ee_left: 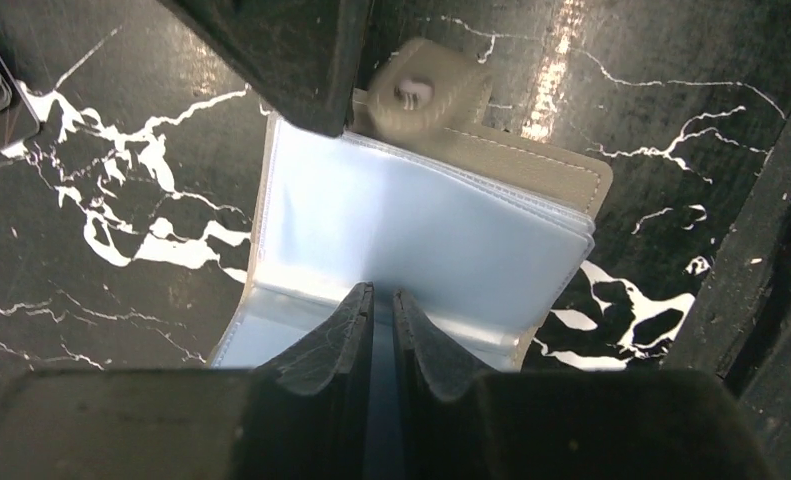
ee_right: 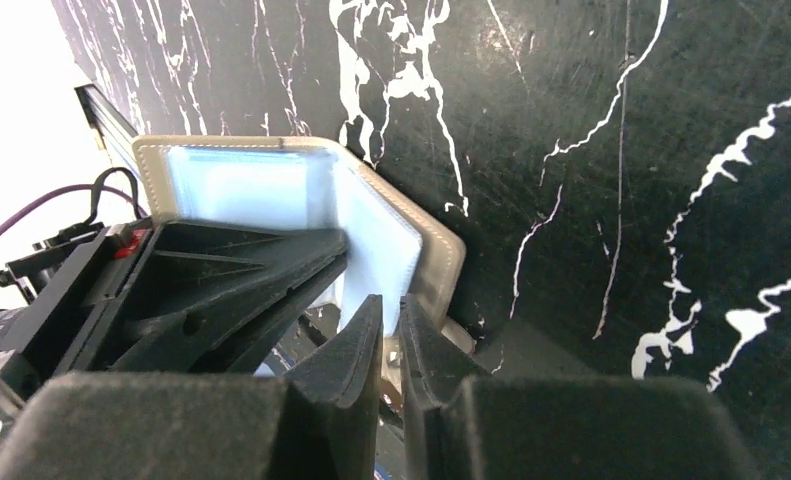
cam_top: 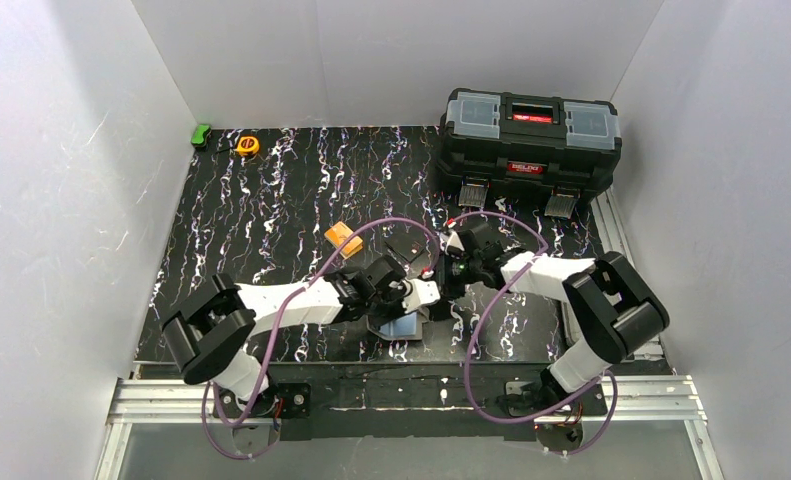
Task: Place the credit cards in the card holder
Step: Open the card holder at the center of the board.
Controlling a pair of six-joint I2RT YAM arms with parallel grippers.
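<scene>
L wrist cam: holder (ee_left: pixel 421 220) lies open, clear pockets up, tab (ee_left: pixel 418 92) on far side. L gripper (ee_left: pixel 382 297) is clamped on one leaf. R wrist cam only: R gripper (ee_right: pixel 391 305) pinches a raised leaf's edge. Top cam: holder sits near table (cam_top: pixel 271 220) front edge, w/ block (cam_top: pixel 342 238) & toolbox (cam_top: pixel 529 135) well apart behind.

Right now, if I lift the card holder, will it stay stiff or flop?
Probably floppy: the card holder is a soft folding cover, and its thin clear pockets bow. It looks light. The glossy plastic may slip from a pinch.
</scene>
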